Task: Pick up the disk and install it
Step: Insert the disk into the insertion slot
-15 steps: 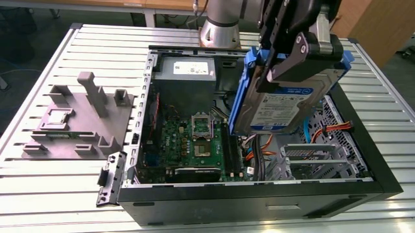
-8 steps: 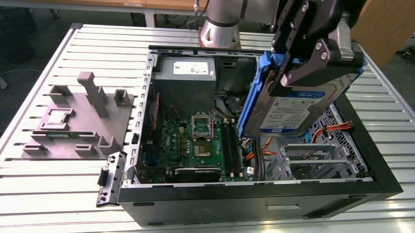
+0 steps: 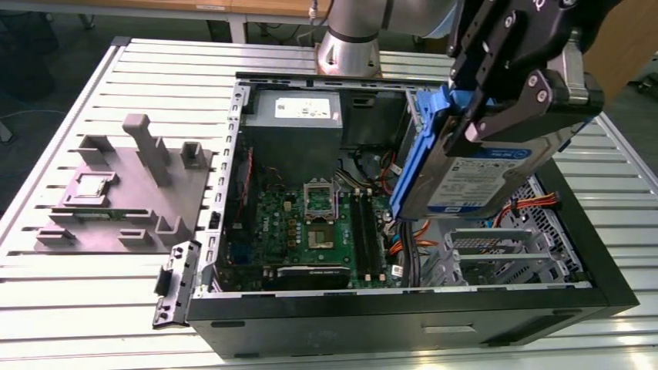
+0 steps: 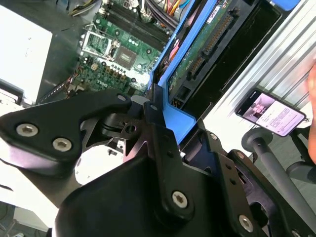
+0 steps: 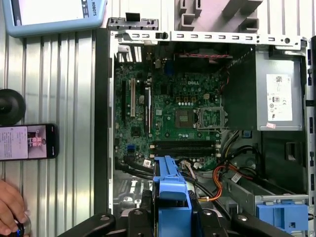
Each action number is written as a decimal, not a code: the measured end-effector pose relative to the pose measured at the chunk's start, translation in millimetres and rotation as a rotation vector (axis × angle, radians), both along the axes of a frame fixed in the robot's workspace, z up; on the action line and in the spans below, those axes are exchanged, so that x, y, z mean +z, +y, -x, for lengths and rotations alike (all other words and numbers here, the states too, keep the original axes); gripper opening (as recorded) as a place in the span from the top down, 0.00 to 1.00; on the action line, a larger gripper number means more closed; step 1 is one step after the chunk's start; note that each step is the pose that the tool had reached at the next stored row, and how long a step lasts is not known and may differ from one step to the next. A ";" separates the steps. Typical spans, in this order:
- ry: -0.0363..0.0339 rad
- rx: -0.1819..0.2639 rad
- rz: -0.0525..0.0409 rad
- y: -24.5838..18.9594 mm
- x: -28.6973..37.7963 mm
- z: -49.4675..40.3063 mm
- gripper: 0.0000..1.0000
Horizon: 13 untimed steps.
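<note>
One claw [image 3: 481,117] clamped on the disk [image 3: 483,176], tilted over open case [image 3: 411,317], motherboard [image 3: 308,223] inside

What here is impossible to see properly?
Exterior view: the black gripper covers the upper part of the silver-grey hard drive in its blue plastic carrier.
First wrist view: a person's hand is cut off by the picture's edge.
Second wrist view: the black phone has screen text too small to read.

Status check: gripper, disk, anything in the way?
Gripper shut on disk. Disk tilted over open case, not seated. Orange cables beside drive cage.
</note>
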<state>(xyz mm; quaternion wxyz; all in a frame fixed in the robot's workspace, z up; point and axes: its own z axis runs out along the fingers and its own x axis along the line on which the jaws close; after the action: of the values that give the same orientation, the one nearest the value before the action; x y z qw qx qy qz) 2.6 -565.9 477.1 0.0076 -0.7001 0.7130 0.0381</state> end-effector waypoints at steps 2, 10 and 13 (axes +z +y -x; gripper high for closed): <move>0.0000 0.000 0.0000 0.0 -0.8 -3.2 0.64; 0.0000 0.000 0.0001 0.0 -3.9 -15.5 0.64; 0.0001 0.000 0.0002 -0.1 -4.4 -16.5 0.64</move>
<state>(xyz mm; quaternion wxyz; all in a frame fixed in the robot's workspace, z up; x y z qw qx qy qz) 19.0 -565.9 472.7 0.0075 -0.7001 0.7130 0.0380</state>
